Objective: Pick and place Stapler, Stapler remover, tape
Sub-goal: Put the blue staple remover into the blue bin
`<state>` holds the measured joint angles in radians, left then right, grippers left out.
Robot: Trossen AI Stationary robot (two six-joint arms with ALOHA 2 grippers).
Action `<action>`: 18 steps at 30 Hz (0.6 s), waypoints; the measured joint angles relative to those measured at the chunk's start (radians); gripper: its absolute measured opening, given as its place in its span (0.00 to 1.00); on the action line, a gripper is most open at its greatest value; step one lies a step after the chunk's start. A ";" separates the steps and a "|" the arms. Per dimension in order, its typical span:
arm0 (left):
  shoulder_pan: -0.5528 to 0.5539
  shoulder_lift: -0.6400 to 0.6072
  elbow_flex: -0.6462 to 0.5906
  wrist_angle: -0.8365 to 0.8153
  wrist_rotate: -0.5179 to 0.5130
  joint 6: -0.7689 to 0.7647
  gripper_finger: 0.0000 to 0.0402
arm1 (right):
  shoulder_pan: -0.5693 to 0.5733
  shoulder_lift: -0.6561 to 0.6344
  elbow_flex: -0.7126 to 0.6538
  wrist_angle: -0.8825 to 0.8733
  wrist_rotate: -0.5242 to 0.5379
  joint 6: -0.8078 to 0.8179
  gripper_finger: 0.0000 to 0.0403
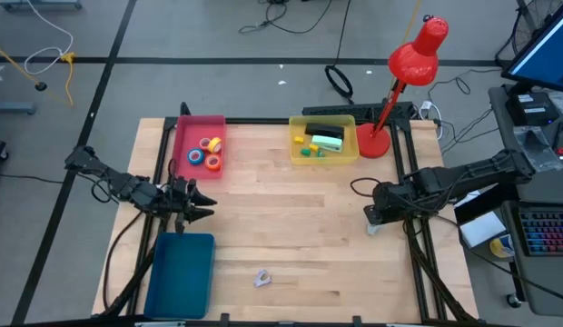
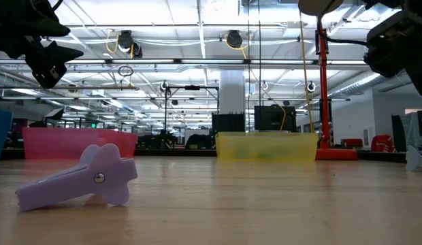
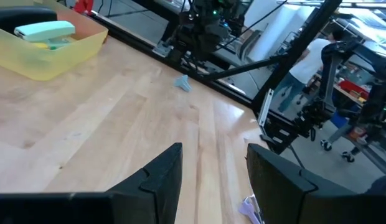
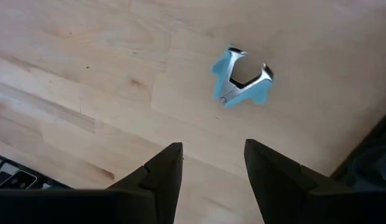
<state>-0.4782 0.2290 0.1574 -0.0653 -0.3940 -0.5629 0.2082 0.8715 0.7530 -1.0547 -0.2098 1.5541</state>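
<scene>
A mint-green stapler (image 1: 327, 140) lies in the yellow tray (image 1: 297, 154) at the far middle. Several small tape rolls (image 1: 210, 153) lie in the pink tray (image 1: 185, 136) to its left. A light-blue staple remover (image 4: 243, 78) lies on the wood by the right edge, just beyond my right gripper (image 4: 208, 165), which points down at the table and is open. A lavender staple remover (image 1: 261, 278) lies on its side near the front edge. My left gripper (image 1: 204, 204) hovers open at the left, above the table, with nothing between its fingers (image 3: 162, 180).
A blue tray (image 1: 180, 272) sits at the near left corner. A red desk lamp (image 1: 404, 82) stands at the far right beside the yellow tray. The yellow tray also holds a black object and small green and yellow blocks. Bare wood lies between the trays and the front edge.
</scene>
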 joint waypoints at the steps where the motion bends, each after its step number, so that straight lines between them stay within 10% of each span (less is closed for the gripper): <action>1: 0.000 0.000 0.000 -0.002 0.000 0.000 0.44 | 0.003 -0.004 -0.004 0.000 0.000 0.009 0.41; 18: 0.000 0.000 0.000 -0.012 -0.001 0.004 0.44 | 0.059 -0.007 -0.128 0.059 0.027 0.112 0.39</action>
<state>-0.4782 0.2289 0.1570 -0.0775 -0.3946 -0.5587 0.2668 0.8646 0.6251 -0.9960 -0.1823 1.6665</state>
